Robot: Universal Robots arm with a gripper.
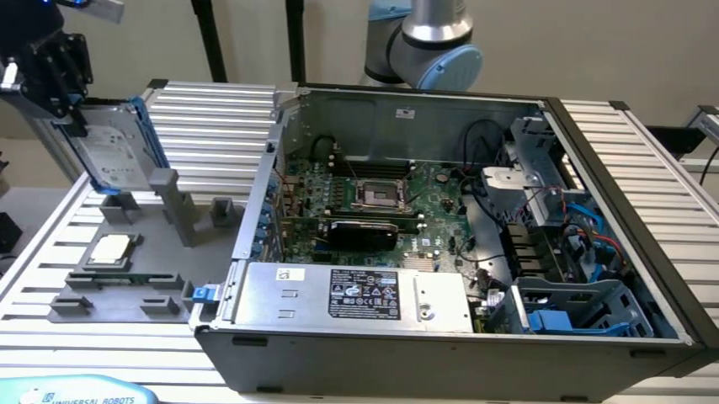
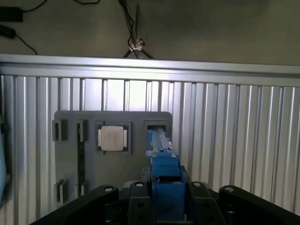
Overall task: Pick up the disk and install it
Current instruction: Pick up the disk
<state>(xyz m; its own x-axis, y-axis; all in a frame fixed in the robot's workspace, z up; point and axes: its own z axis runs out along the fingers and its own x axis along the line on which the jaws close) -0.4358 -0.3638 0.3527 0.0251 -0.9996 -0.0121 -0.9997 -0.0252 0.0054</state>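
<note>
You have the pick-up step in hand. The gripper (image 1: 70, 118) pinches the disk (image 1: 113, 156) by its upper end, the jaws pressed on the blue frame. The disk hangs almost upright, a little tilted, over the grey fixture plate (image 1: 146, 252) on the counter (image 1: 214, 109), at the exterior view's left. Its lower edge is just above the empty slot (image 2: 157, 126) beside the small square chip (image 1: 109, 250); I cannot tell if it is fully free of the posts.

The computer case (image 1: 450, 349) stands open and well apart from the disk, and the blue drive cage (image 1: 578, 307) inside it holds no disk, so I judge the install as not yet begun. In my judgement it calls for a firm hold, room over the case wall, and the disk lined up with its bay.
</note>
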